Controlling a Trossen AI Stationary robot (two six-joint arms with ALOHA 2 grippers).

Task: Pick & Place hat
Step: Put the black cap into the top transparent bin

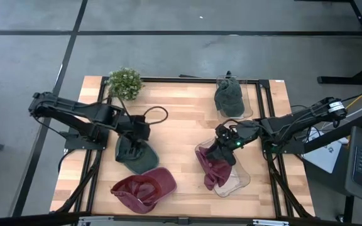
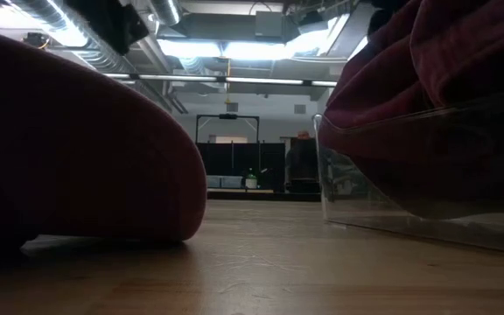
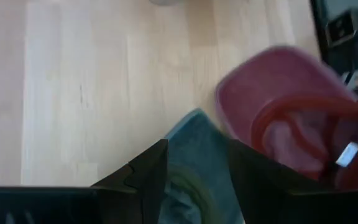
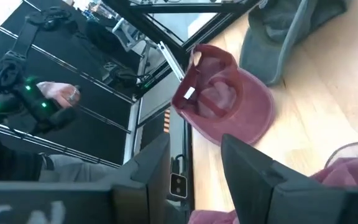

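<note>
The table (image 1: 181, 113) carries four hats. At its 7 o'clock edge a maroon hat (image 1: 144, 188) lies upturned, long axis running 3 to 9 o'clock. A green hat (image 1: 137, 156) at 8 o'clock is beneath the left gripper (image 1: 132, 145). Another maroon hat (image 1: 211, 168) drapes over a clear tray (image 1: 241, 182) at 4 o'clock, beneath the right gripper (image 1: 224, 149), fingers (image 4: 247, 165) parted and empty. A second green hat (image 1: 229, 97) sits at 1 o'clock.

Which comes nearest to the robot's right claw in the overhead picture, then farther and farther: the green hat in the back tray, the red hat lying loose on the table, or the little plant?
From the right gripper:
1. Green hat in the back tray, straight behind the gripper.
2. Loose red hat, at the table's front, toward the left arm.
3. Plant, at the far back-left corner.
</note>
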